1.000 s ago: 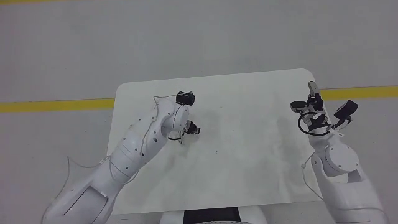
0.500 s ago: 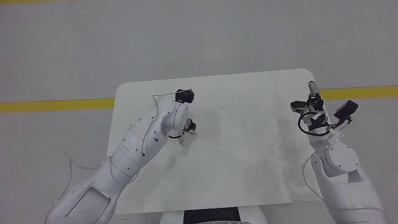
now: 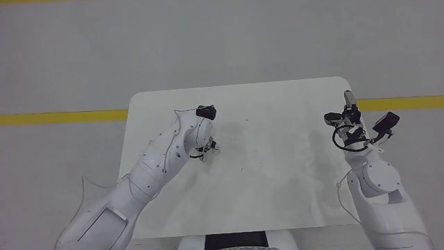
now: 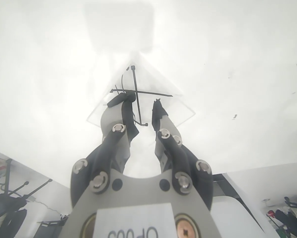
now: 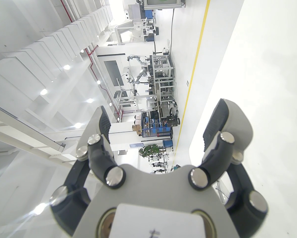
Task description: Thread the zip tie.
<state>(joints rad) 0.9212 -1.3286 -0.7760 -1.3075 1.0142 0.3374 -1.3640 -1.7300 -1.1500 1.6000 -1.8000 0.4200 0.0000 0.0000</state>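
Black zip ties lie crossed on a clear plastic sheet (image 4: 173, 100) on the white table (image 3: 277, 160). One zip tie (image 4: 136, 87) runs lengthwise between my left gripper's fingers, and another zip tie (image 4: 161, 95) lies across it just beyond the tips. My left gripper (image 4: 143, 101) is closing and low over them, one fingertip (image 4: 125, 99) touching the crossing. From above, the left gripper (image 3: 207, 146) sits left of the table's middle. My right gripper (image 5: 162, 107) is open and holds nothing, raised at the table's right edge (image 3: 347, 115).
The table's rounded far right corner (image 3: 345, 81) is close to the right arm. Small dark specks (image 4: 234, 117) dot the tabletop. Yellow floor lines (image 3: 62, 117) run behind the table.
My left gripper has shifted slightly left and closer to the zip ties. The right arm has kept still.
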